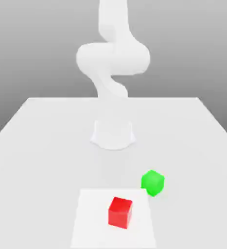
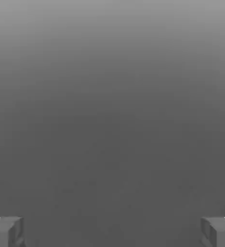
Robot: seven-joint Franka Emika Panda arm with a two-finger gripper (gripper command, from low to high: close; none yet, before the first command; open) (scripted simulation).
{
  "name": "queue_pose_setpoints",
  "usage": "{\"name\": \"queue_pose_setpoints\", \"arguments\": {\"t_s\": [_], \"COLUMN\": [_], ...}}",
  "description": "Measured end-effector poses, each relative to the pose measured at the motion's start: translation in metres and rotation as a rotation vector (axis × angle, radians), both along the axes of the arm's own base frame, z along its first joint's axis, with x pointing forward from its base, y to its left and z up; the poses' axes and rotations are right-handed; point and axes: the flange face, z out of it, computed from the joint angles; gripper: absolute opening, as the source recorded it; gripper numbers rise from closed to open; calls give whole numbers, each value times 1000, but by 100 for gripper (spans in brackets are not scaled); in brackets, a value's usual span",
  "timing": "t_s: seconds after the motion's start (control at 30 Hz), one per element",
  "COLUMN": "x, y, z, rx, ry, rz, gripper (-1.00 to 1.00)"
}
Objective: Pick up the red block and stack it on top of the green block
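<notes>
The red block (image 1: pixel 120 212) sits on the tabletop (image 1: pixel 37 146) close to the near edge, roughly midway between the two side edges. It rests on a slightly brighter square patch (image 1: pixel 91 219) of the surface that reaches to the near edge. One of its flat faces points toward the camera, but it is turned a little against the edges of the tabletop.

The green block (image 1: pixel 152 183) stands just off the far corner of that patch on the exterior view's right, a little farther from the near edge than the red block. The two blocks are near each other but do not touch, and both lie flat on the surface.

The white arm (image 1: pixel 113 58) rises from its round base (image 1: pixel 113 135), which stands near the middle of the tabletop, well behind both blocks. It bends high above the surface.

In the hand view, the gripper (image 2: pixel 112 231) has its two grey fingertips (image 2: pixel 6 231) spread wide apart, with nothing between them; it is open and holds nothing.
</notes>
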Motion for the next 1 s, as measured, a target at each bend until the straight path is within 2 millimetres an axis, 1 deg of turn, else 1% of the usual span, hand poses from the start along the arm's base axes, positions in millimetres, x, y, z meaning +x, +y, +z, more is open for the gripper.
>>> {"name": "queue_pose_setpoints", "arguments": {"t_s": [0.07,0.17,0.27,0.37,0.43,0.53,0.63,0.7,0.77,0.9,0.93,1.0], "x": [25,54,72,80,80,73,57,43,39,37,36,36], "y": [2,4,6,7,8,10,12,14,15,15,15,15], "z": [-42,-106,-171,-237,-280,-343,-404,-440,-466,-512,-518,-518], "rx": [9,23,37,52,62,78,95,105,110,110,110,110], "ry": [70,169,267,365,430,527,624,684,704,710,711,711], "rz": [-25,-60,-96,-131,-155,-190,-225,-247,-256,-258,-258,-258], "gripper": [0,0,0,0,0,0,0,0,0,0,-100,-100]}}
